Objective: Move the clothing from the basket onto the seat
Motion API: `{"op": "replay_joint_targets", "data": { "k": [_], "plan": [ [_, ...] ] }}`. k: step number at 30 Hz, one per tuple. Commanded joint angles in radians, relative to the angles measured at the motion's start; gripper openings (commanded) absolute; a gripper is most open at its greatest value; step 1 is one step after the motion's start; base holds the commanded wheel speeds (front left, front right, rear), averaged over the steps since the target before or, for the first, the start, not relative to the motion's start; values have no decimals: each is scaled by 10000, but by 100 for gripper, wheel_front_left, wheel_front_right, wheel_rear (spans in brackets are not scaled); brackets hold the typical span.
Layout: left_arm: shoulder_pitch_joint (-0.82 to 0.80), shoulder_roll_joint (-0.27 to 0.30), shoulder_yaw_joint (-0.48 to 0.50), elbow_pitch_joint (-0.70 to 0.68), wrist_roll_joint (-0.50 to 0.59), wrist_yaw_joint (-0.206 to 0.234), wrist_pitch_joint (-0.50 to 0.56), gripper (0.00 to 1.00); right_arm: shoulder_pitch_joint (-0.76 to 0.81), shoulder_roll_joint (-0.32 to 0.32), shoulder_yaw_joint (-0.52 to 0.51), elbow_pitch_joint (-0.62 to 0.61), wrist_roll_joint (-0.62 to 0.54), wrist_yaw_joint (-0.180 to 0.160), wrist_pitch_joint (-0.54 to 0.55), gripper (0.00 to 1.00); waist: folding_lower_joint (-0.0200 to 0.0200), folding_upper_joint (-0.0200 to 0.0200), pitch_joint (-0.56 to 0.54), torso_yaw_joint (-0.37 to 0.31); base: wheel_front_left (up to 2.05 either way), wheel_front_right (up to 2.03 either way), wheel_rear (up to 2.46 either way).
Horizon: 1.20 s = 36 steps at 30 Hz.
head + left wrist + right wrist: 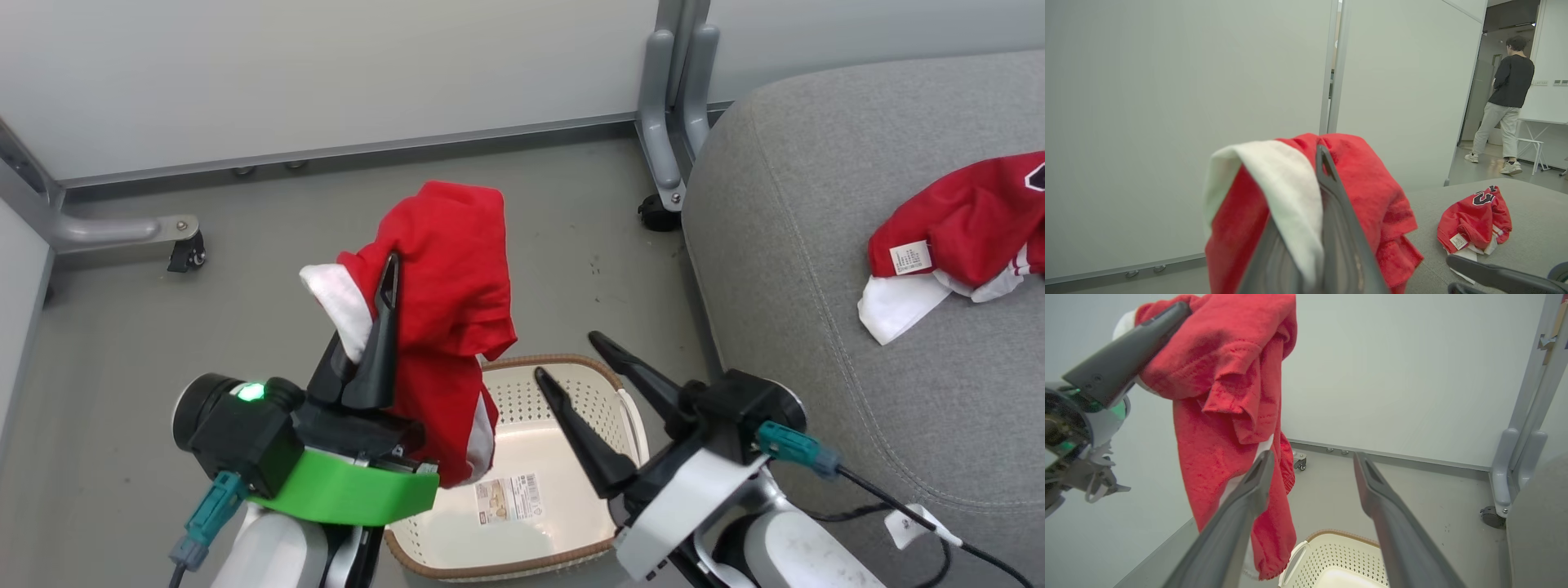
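My left gripper (390, 269) is shut on a red garment with white trim (453, 310), held up above the left rim of the cream basket (563, 498); the cloth hangs down past the rim. In the left wrist view the same garment (1372, 192) drapes over my fingers (1331, 212). A second red garment (967, 220) with a white tag lies on the grey seat (816, 245) at the right, also seen as the numbered garment (1474, 216). My right gripper (567, 355) stands open over the basket, nothing between its fingers (1392, 522).
Grey partition panels (326, 73) close off the back, with caster feet (184, 249) on the floor and a grey post (673, 106) beside the seat. A person (1508, 102) stands far off beyond the panels. A cable (898, 506) runs by my right wrist.
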Motion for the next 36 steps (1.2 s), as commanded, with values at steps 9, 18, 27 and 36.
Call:
{"op": "replay_joint_targets", "data": {
  "k": [9, 18, 27, 36],
  "plan": [
    [-400, -41, -151, 134, 99, -82, -81, 0, -2329, -188, 2268, 1521, 1179, -2, -635, 100, 1, 0, 220, 263, 0, 0, 0],
    [-510, -114, -416, 245, 68, -202, -68, 0, -3824, 149, 3431, 3432, 1971, -3, -1296, 100, 1, 0, 268, 441, 0, 0, 0],
    [-668, -219, -707, 335, 61, -320, -61, 0, -4956, 500, 4409, 4812, 2664, -2, -1901, 100, 1, 0, 292, 482, 0, 0, 0],
    [-765, -262, -942, 423, 19, -389, -62, 0, -5797, 646, 5049, 5578, 3169, -2, -2511, 100, 1, 0, 323, 526, 0, 0, 0]
  ]
}}
